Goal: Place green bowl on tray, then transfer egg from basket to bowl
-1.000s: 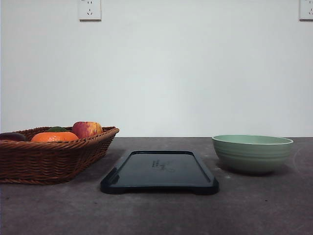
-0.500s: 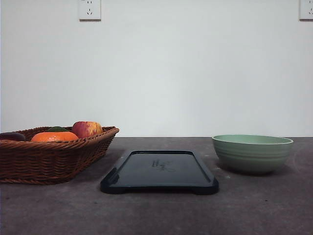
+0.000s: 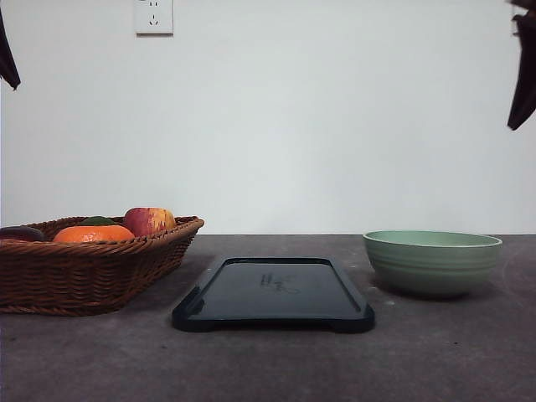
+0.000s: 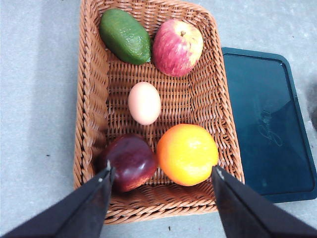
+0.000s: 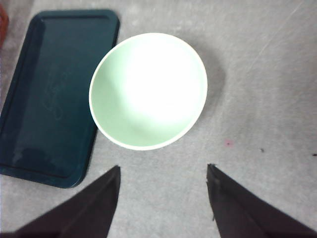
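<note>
Nothing's happening yet: pale sage-green glazed bowl (image 5: 148,90) is sitting off the glossy black tray (image 5: 51,94), the cream egg (image 4: 144,102) is lying in the brown wicker basket (image 4: 89,99), both tools (image 4: 161,179) (image 5: 163,176) are hanging open and empty.

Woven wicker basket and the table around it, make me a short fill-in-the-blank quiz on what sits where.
1. The pale egg lies in the brown woven wicker basket among ____ pieces of fruit.
2. The pale sage-green round bowl stands on the ____, beside the flat black rectangular tray.
3. Inside, the bowl is ____.

Missing words: four; table; empty
</note>
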You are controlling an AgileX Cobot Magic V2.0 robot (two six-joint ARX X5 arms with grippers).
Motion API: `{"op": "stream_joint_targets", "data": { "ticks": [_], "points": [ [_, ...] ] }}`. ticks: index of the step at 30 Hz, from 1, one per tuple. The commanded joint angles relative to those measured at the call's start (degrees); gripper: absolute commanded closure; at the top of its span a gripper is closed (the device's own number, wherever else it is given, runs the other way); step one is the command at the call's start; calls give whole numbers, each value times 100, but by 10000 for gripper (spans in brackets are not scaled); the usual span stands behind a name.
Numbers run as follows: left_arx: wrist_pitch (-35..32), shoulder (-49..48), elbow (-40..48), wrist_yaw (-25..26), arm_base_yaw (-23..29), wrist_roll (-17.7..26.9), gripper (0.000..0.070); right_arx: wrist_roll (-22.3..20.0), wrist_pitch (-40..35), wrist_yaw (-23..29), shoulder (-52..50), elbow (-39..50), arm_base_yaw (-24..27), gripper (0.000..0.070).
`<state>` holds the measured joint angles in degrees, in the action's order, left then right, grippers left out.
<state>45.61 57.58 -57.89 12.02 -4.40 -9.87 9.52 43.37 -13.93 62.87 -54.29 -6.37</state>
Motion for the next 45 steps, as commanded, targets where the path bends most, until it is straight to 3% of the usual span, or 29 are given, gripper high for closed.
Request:
{"op": "stream_joint_targets", "data": {
  "ticks": [1,21,23,27,33,39,45],
  "points": [
    [-64,20,-133,28,-13,57,298,46,33,-20,322,-212,-17,355],
    [-156,20,-133,25,-11,57,298,52,-787,50,2855,-766,19,359],
    [-156,20,-133,25,-11,57,298,52,-842,47,3013,-766,22,414],
    [-156,20,-133,25,-13,57,298,29,-895,40,3197,-766,20,696],
    [-152,20,-133,25,-12,57,298,-10,-604,23,3139,-1082,-61,700],
    [-149,20,-133,25,-13,57,301,-144,77,33,3141,-2110,-392,700],
    [-152,22,-133,24,-11,57,305,-100,253,39,3158,-3009,-808,700]
  ]
}}
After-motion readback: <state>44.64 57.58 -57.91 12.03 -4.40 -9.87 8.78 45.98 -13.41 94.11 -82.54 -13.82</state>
